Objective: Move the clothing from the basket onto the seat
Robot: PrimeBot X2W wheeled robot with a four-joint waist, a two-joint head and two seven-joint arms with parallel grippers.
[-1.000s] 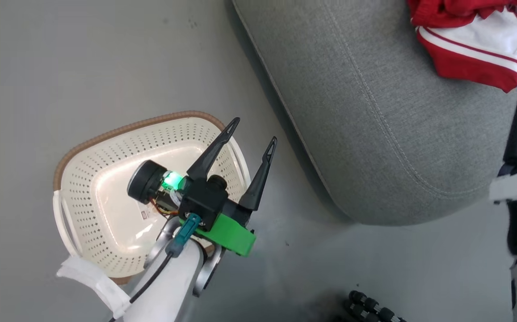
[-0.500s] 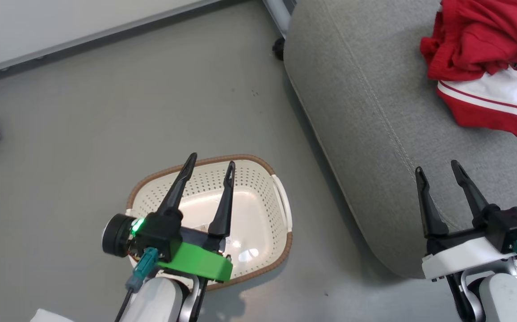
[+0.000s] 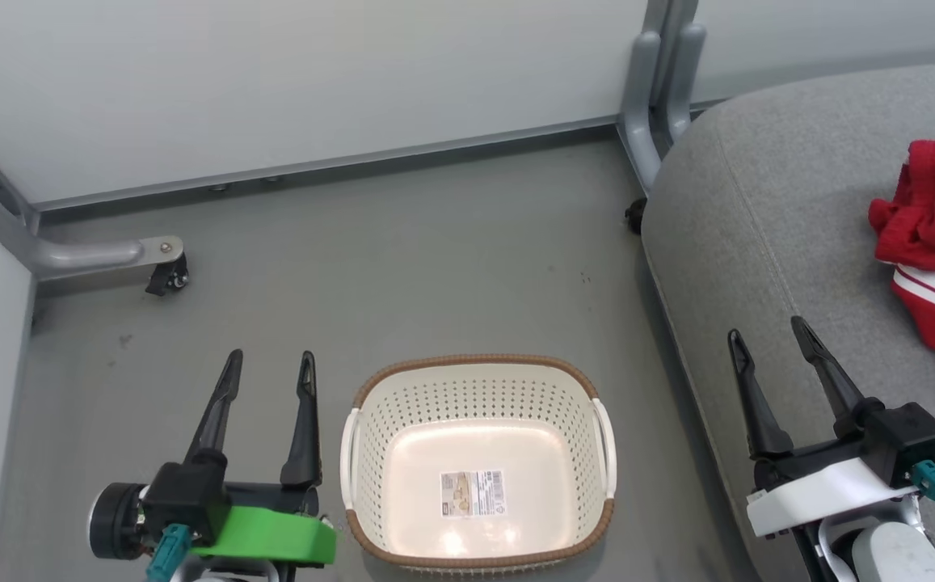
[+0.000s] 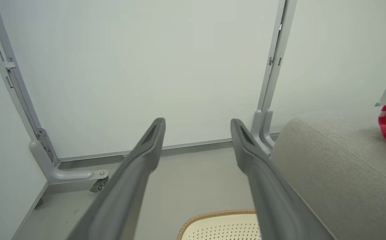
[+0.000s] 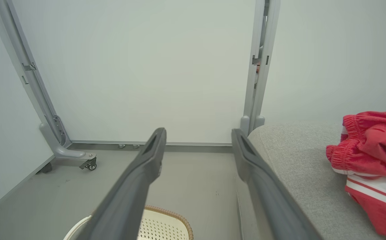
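Clothing (image 3: 932, 242) lies bunched on the seat (image 3: 758, 242), well apart from the basket (image 3: 475, 360), which holds just its paper label (image 3: 473, 493), so we judge the task done. Left gripper (image 3: 271, 357) and right gripper (image 3: 765, 329) both have jaws spread, holding nothing. Risk we see: the right arm swinging over the seat could snag the clothing and drag it off.
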